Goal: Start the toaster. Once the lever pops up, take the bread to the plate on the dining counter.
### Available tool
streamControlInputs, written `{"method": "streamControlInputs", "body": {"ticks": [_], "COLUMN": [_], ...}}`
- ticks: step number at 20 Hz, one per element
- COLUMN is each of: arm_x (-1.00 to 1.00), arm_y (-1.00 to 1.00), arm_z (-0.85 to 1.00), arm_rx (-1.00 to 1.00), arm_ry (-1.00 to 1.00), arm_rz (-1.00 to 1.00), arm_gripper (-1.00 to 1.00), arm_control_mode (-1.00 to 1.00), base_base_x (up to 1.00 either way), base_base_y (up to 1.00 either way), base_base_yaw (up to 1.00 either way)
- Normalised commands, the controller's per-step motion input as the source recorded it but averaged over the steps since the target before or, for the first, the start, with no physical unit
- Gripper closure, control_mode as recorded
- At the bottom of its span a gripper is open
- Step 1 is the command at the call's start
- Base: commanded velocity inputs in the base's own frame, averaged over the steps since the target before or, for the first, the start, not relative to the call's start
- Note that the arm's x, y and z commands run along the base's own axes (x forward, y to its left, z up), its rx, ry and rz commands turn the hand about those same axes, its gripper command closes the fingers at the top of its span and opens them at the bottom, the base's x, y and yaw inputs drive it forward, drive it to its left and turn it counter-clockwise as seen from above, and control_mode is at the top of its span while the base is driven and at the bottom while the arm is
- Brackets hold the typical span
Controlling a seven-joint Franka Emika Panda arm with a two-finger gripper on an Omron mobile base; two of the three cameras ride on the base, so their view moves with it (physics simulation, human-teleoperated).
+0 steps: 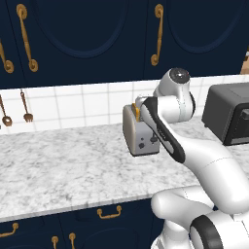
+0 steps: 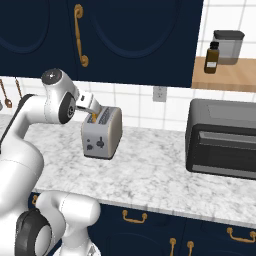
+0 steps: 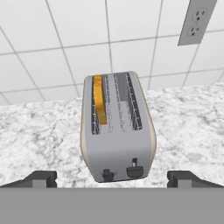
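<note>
The beige-grey toaster [image 3: 117,131] stands on the marbled counter [image 1: 58,165] near the tiled wall. In the hand view I look down on its two slots. The bread [image 3: 100,105] stands on edge in the left slot, its golden crust showing at the top. On the near narrow face sits the dark lever [image 3: 134,169] beside a round knob [image 3: 107,176]. My gripper [image 3: 113,179] hovers above and in front of the toaster, open wide, with nothing between its fingertips [image 3: 41,178]. From the base, the hand [image 2: 94,111] hangs just over the toaster [image 2: 102,132] and the bread [image 2: 93,118].
A black toaster oven [image 2: 222,137] stands on the counter to the right. A wall outlet [image 3: 194,19] is behind the toaster. A wooden shelf holds a brown bottle [image 2: 212,57] and a grey canister [image 2: 228,47]. Utensils [image 1: 24,104] hang at left; navy cabinets [image 1: 97,29] are overhead.
</note>
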Motion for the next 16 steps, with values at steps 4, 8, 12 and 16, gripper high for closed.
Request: {"method": "streamControlInputs", "body": {"ticks": [4, 8, 12, 16], "arm_x": [0.00, 0.00, 0.00, 0.00], "arm_y": [0.00, 0.00, 0.00, 0.00], "arm_z": [0.00, 0.00, 0.00, 0.00], "arm_rx": [0.00, 0.00, 0.00, 0.00], "arm_ry": [0.00, 0.00, 0.00, 0.00], "arm_rz": [0.00, 0.00, 0.00, 0.00], "arm_gripper": [-1.00, -1.00, -1.00, -1.00], "arm_control_mode": [-1.00, -1.00, -1.00, -1.00], "base_base_x": [0.00, 0.00, 0.00, 0.00], "base_base_y": [0.00, 0.00, 0.00, 0.00], "base_base_yaw": [0.00, 0.00, 0.00, 0.00]}}
